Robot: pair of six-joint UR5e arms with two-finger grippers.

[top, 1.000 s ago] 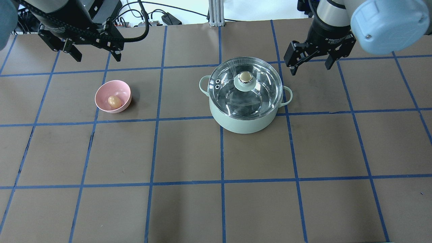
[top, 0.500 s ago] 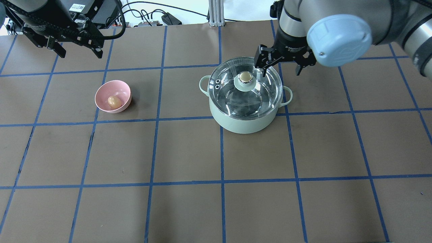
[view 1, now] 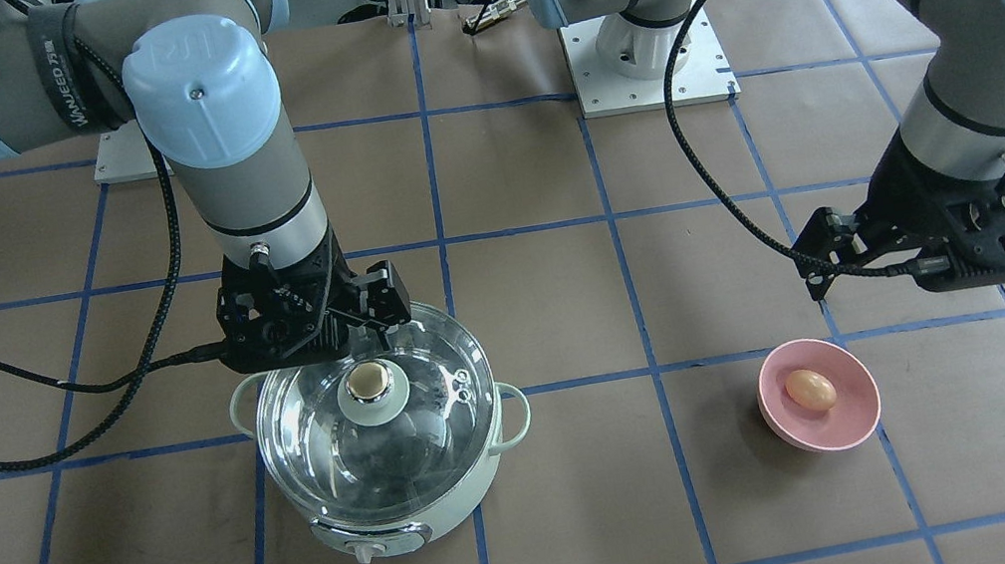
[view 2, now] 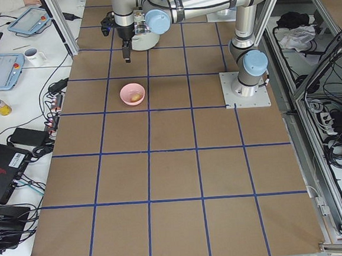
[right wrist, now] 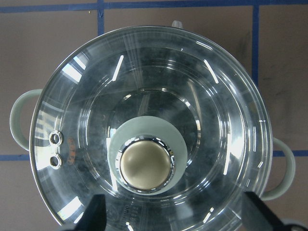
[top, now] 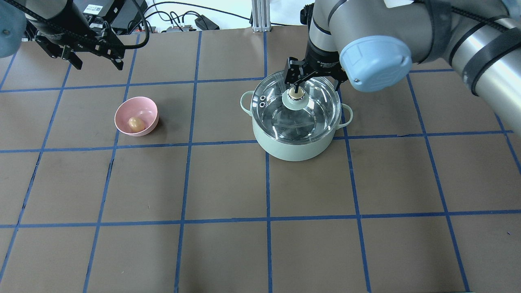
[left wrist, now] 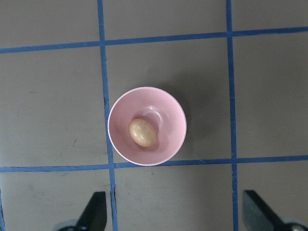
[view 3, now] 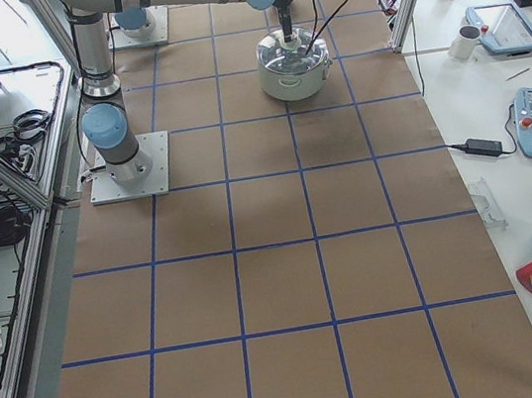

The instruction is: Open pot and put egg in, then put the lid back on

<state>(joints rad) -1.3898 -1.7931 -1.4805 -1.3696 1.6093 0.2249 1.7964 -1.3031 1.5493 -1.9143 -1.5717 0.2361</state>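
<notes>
The mint-green pot [top: 295, 148] stands right of centre with the glass lid [top: 315, 118] on it. It also shows in the front view [view 1: 398, 515] and the right wrist view, lid [right wrist: 216, 96]. My right gripper [top: 316, 84] hangs open just above the lid, its fingers [right wrist: 96, 214] either side of the beige-topped knob [right wrist: 146, 164], not touching it. The egg [top: 135, 123] lies in a pink bowl [top: 148, 110] at the left. My left gripper [top: 99, 63] is open and empty, high above the table behind the bowl. Its wrist view looks down on the egg [left wrist: 142, 133].
The brown table [top: 228, 183] carries a grid of blue tape lines. Cables and a metal post [top: 258, 16] sit past the far edge. The arms' base plates [view 1: 648, 57] stand on the robot's side. The pot's control knob [view 1: 366, 552] faces the operators' side.
My right gripper has moved left, from beside the pot's right handle to above the lid's knob. My left gripper has moved sideways and down, still behind the bowl. Pot, lid and egg have not moved.
</notes>
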